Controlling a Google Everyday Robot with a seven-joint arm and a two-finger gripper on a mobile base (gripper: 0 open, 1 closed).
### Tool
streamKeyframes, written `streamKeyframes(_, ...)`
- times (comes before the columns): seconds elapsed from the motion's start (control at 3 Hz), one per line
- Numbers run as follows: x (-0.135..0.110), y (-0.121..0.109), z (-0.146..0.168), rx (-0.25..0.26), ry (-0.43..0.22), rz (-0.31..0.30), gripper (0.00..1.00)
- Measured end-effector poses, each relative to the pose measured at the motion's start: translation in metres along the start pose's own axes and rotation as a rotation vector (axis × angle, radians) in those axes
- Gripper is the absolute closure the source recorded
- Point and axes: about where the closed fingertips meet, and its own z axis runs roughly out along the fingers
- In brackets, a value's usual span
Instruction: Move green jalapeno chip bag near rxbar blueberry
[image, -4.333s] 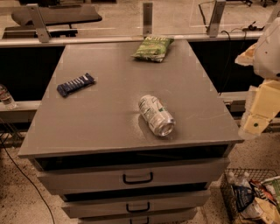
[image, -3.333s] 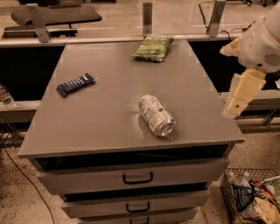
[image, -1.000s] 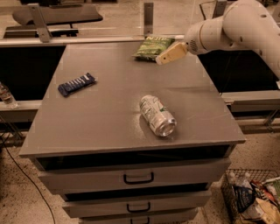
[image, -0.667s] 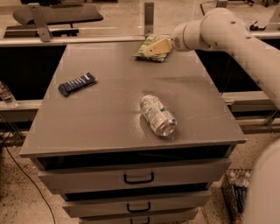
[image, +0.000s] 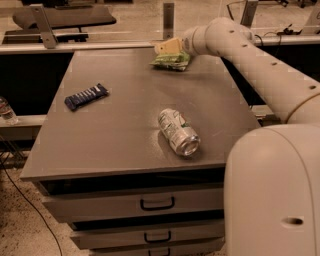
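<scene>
— What's over on your left?
— The rxbar blueberry, lying flat near the bench's left edge.
— And your gripper?
— Your gripper sits at the far edge, right on top of the green jalapeno chip bag. Gripping or loose, I cannot tell.
— Anything else?
— A soda can on its side toward the front edge.

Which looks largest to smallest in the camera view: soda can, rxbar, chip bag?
Largest: soda can.
Then rxbar and chip bag, alike; the bag is farther, the tool at its far edge.
</scene>
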Motion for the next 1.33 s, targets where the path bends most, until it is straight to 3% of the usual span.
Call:
streamKeyframes(0.67,0.025,-0.006,0.014,0.03,0.063,0.076,0.0)
streamKeyframes(1.0,0.041,0.004,0.018,0.008,0.102,0.094,0.01)
streamKeyframes(1.33,0.05,0.015,0.022,-0.013,0.12,0.102,0.19)
